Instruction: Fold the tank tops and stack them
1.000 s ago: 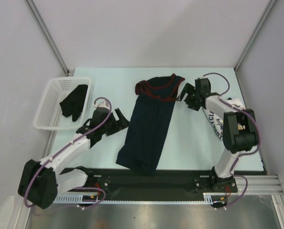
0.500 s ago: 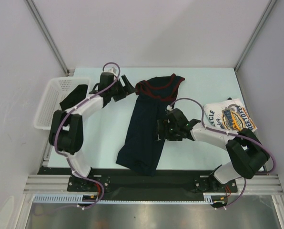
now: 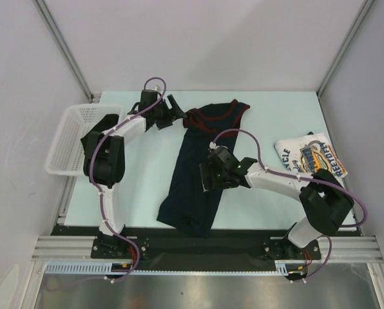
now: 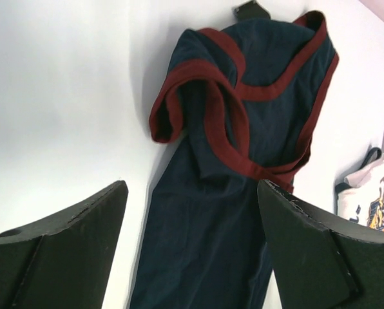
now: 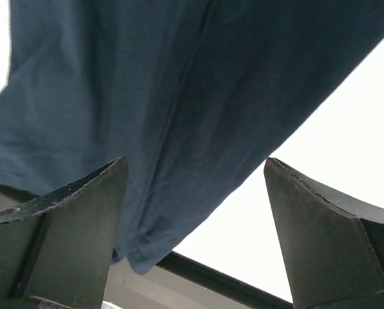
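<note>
- Leftward, at 9 o'clock on the pale bench [image 3: 147, 174], a white plastic lattice basket [image 3: 58, 147] holds one crumpled black cloth [image 3: 102, 136]. The cloth sits toward the basket's 3 o'clock wall and rides up against it.
- A navy sleeveless cloth tank top [image 3: 198, 174] [image 4: 243, 129] [image 5: 179, 84] with dark-red trim lies at the middle of the bench as a long narrow strip. Its neck end points to 12 o'clock and its hem to 7 o'clock, where it reaches the black strip [image 3: 243, 238] along the near edge.
- At the neck end the red-edged straps are bunched and crossed. In the left wrist view one trim loop is turned over on itself at the 9 o'clock side.
- A white tank top [image 3: 310, 156] [image 4: 372, 193] with a yellow-blue chest print lies folded into a compact packet at 3 o'clock. Its print faces up, and it is well apart from the navy one.
- At 11 o'clock the left end effector [image 3: 174, 111] [image 4: 191, 193] hangs just beside the navy top's strap end. It is released, with its black fingers spread wide and grasping nothing.
- Near the centre the right end effector [image 3: 208, 175] [image 5: 195, 167] is over the navy top's 3 o'clock edge at mid-length. It is likewise released with jaws wide, and whether it touches the cloth I cannot tell.
</note>
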{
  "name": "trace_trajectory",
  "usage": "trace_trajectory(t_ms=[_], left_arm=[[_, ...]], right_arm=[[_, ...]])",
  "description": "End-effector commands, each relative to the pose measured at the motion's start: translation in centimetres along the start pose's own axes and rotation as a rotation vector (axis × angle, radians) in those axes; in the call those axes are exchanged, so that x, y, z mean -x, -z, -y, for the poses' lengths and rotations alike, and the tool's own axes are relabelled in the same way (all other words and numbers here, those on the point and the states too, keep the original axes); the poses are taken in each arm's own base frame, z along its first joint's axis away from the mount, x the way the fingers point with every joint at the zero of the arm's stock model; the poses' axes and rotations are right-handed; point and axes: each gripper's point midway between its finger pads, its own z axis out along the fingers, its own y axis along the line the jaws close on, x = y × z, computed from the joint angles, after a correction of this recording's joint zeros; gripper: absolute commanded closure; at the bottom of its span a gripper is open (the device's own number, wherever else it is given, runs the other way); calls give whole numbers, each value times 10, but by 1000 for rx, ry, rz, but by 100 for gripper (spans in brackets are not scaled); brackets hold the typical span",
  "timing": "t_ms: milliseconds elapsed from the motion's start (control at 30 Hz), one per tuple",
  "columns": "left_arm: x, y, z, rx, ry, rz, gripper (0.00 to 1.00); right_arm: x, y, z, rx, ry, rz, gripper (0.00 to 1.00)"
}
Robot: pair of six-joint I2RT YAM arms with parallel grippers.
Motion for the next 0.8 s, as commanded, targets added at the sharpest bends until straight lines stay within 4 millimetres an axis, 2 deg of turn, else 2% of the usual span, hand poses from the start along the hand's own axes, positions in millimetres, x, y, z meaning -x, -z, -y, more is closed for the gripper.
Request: trace_trajectory(t_ms=[0, 200, 300, 333, 433, 500, 600, 767], left_arm=[[17, -7, 15, -54, -30, 21, 12], [16, -21, 22, -90, -2, 12, 12], [14, -26, 29, -100, -7, 11, 12], [14, -27, 31, -98, -10, 14, 13], [7, -32, 41, -105, -20, 9, 13], [1, -36, 52, -123, -26, 2, 13], [-7, -42, 67, -134, -22, -9, 13], [-3, -44, 61, -76, 45, 33, 16]], right_arm=[[-7, -10, -1, -29, 40, -40, 10], [-38, -27, -9, -21, 80, -117, 21], [-48, -31, 1, -68, 97, -145, 38], [-52, -29, 6, -90, 100, -159, 47], [-56, -23, 24, -148, 103, -159, 63], [-64, -19, 34, -153, 98, -178, 66], [-75, -12, 44, -158, 96, -209, 64], [-82, -1, 53, -170, 83, -208, 64]])
